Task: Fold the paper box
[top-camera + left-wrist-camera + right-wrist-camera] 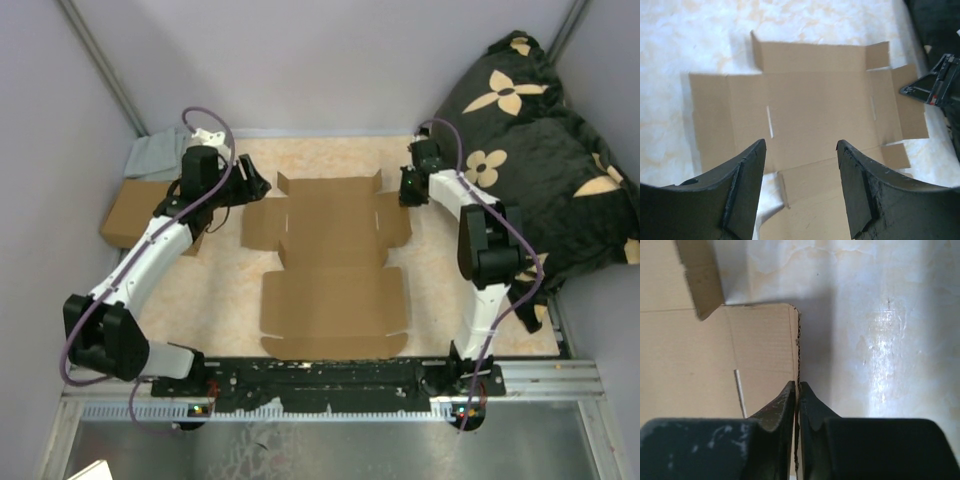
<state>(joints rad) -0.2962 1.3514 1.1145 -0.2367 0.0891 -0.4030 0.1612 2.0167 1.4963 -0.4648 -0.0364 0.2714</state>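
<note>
The flat brown corrugated-cardboard die-cut box sheet (335, 255) lies unfolded between my claws. My right claw (798, 390) pinches its side flap (765, 340) at 2 o'clock; my left claw (800, 147) hangs spread at 10 o'clock. This looks like the first fold; next, swing that flap upright.

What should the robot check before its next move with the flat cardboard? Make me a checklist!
1. Paper box is unfolded, mostly flat, ready to fold: ok.
2. Right claw is pinched on the edge of the box's right flap: ok.
3. Left claw has a grip too: not ok. It is open and holds nothing.
4. Other cardboard box sits apart from the sheet, off to the left: ok.
5. Black pillow is clear of the right arm: cannot tell. They overlap in the top view.
</note>
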